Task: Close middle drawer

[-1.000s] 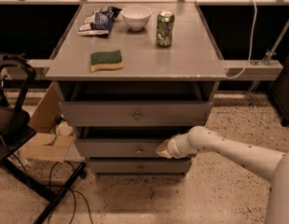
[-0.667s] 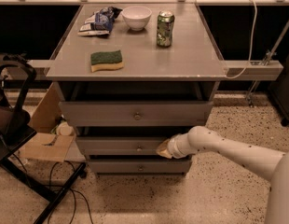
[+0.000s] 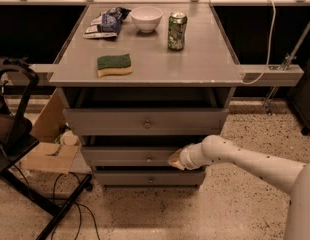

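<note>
While claw (image 3: 176,159) touches middle drawer (image 3: 120,155) front, right of knob (image 3: 149,158) | claw state: cannot tell

Table (image 3: 205,59) carries sponge (image 3: 115,64) front-left, snack bags (image 3: 106,24) back-left, white bowl (image 3: 146,18) and green can (image 3: 177,30) at back. Cardboard box (image 3: 47,151) on floor, left.

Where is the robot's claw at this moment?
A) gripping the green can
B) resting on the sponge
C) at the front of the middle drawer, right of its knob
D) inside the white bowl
C: the claw sits low at the front of the middle drawer, just right of its small knob.
</note>
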